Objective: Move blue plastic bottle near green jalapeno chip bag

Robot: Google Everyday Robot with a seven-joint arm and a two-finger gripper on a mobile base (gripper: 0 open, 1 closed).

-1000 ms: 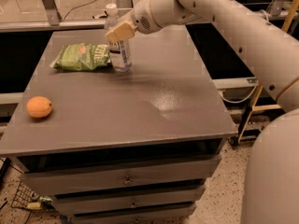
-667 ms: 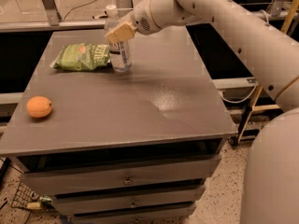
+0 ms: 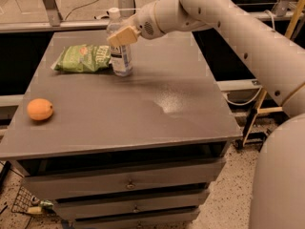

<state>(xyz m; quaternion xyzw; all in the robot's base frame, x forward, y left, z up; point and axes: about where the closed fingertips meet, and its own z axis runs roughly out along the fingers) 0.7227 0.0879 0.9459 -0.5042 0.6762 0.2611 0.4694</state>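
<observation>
The blue plastic bottle point(image 3: 121, 56), clear with a white cap and a black-and-white label, stands upright at the back left of the grey table point(image 3: 143, 109). Its base is at the table surface. My gripper point(image 3: 122, 36) reaches in from the right and is opening around the bottle's upper body. One tan finger point(image 3: 125, 34) crosses in front of the bottle; the other is hidden behind it. The green jalapeno chip bag point(image 3: 82, 58) lies flat just left of the bottle, its right end touching or nearly touching the bottle's base.
A round orange fruit point(image 3: 40, 109) lies near the table's left edge. The table is a cabinet with drawers point(image 3: 129, 185) below. My white arm point(image 3: 228, 18) spans the back right. Metal rails and cables run behind the table.
The gripper and the bottle have come down together a little, bringing the bottle's base down to the table next to the bag. The bag and the orange have not moved.
</observation>
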